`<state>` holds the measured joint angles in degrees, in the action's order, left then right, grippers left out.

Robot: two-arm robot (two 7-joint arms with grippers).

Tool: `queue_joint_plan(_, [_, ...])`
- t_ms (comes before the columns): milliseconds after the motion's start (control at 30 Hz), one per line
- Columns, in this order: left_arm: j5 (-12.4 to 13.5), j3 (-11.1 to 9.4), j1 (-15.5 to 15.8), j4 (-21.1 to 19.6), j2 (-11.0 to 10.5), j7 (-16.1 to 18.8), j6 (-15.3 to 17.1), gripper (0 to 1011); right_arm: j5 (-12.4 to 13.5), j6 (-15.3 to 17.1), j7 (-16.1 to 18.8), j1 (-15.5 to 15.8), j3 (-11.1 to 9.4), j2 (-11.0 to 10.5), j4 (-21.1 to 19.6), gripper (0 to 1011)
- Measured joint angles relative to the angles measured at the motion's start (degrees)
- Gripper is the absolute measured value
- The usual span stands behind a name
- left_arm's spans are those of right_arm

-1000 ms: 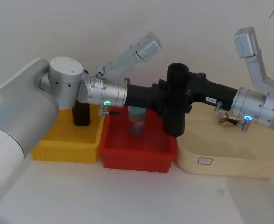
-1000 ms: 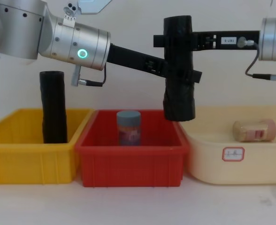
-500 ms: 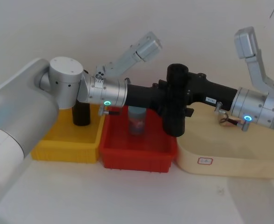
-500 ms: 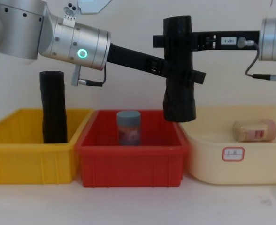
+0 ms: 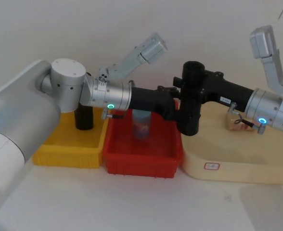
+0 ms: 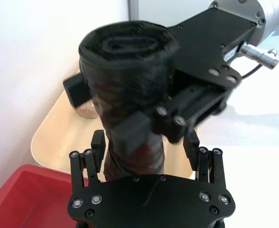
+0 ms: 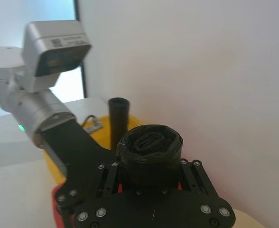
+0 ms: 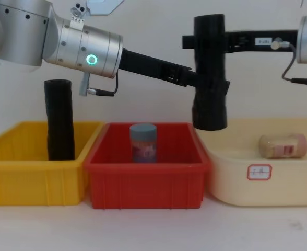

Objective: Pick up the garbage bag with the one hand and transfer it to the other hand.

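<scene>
Chest view, left to right: a slimmer black roll (image 8: 59, 119) stands in the yellow bin (image 8: 36, 180) at lower left, a small jar (image 8: 143, 142) sits in the red bin (image 8: 148, 180) at centre, and a jar lies on its side (image 8: 283, 145) in the cream tray (image 8: 258, 185) at lower right. Compared with half a second ago, the garbage bag (image 8: 210, 70) has shifted rightward and slightly up, now hanging upright over the seam between red bin and cream tray. It has moved with the right hand (image 8: 208, 42), which clamps its upper part, while the left hand (image 8: 195, 79) has stayed where it was and, in the left wrist view, stands with fingers (image 6: 97, 142) spread either side of the roll, apparently clear of it. That suggests the handover is essentially done: the bag's weight is on the right hand alone. The left arm slopes down from upper left toward frame centre; the right arm extends horizontally from the upper right edge.
</scene>
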<state>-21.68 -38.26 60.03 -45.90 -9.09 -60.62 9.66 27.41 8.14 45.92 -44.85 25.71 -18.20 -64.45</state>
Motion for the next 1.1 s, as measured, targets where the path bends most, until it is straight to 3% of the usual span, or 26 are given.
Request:
queue_joint_plan(467, [0.0,0.0,0.0,0.0,0.0,0.0,0.0,1001,-2.2,3.5,-9.9,2.7,-1.5,-2.5,-5.6,514])
queue_joint_plan(1100, [0.0,0.0,0.0,0.0,0.0,0.0,0.0,1001,-6.1,11.4,-25.6,6.3,-4.7,-4.7,-12.5,514])
